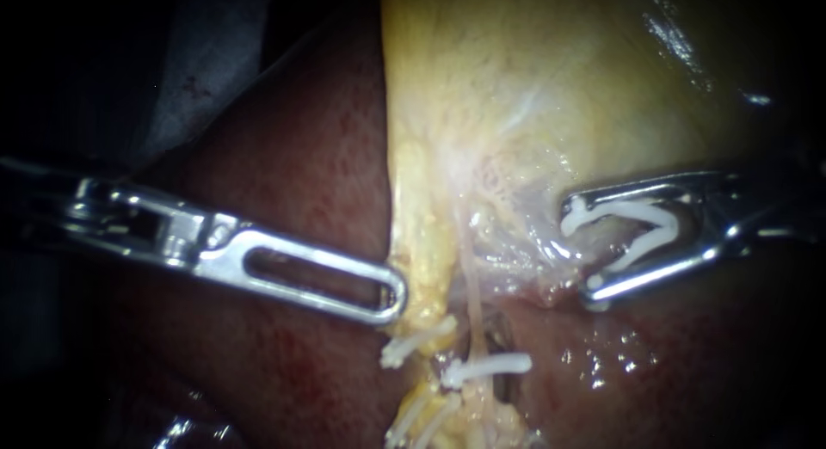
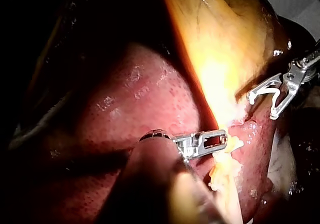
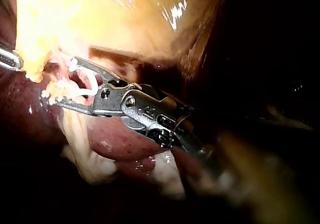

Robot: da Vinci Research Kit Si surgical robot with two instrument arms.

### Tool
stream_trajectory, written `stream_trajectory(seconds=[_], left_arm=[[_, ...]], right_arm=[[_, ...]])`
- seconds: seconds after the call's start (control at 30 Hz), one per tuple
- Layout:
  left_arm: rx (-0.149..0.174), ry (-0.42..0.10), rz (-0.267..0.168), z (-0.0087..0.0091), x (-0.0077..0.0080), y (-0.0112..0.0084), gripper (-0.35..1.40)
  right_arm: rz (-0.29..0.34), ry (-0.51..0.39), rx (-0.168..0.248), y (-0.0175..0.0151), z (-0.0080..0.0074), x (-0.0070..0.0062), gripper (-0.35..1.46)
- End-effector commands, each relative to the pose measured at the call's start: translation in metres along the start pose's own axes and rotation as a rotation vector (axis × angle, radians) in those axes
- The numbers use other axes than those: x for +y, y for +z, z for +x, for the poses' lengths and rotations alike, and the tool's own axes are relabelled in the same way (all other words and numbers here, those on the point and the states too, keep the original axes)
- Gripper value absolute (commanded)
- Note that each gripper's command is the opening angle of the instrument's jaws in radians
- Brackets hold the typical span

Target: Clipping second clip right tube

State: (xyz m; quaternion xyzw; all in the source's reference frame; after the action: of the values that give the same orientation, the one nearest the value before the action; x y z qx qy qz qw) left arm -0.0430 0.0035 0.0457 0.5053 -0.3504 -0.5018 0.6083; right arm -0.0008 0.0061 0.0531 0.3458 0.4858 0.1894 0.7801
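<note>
Clip (image 1: 628, 210) — white — gripped by right instrument (image 1: 581, 251).

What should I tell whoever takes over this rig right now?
Left instrument: tip against the yellow tissue.
Right instrument: jaws wide, holding a loaded clip, apart from the right tube, not around it.
Done: one placed clip sits on the right tube.
Left to do: bring the loaded clip across that tube near the placed clip, then close.
</note>
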Motion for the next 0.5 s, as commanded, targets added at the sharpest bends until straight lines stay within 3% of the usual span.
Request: stream_trajectory(seconds=[0.03,0.27,0.5], left_arm=[[-0.007,-0.007,0.001,-0.0002,-0.0003,-0.0005,-0.35],[-0.021,-0.017,0.004,-0.0009,-0.0017,-0.0026,-0.35],[-0.023,-0.022,0.009,-0.0009,-0.0027,-0.0031,-0.35]], right_arm=[[0.004,0.009,-0.003,0.0004,-0.0004,0.0,0.51],[0.01,0.063,-0.009,0.0035,-0.0028,-0.0004,0.51],[0.021,0.106,-0.02,0.0066,-0.0051,-0.0007,0.5]])
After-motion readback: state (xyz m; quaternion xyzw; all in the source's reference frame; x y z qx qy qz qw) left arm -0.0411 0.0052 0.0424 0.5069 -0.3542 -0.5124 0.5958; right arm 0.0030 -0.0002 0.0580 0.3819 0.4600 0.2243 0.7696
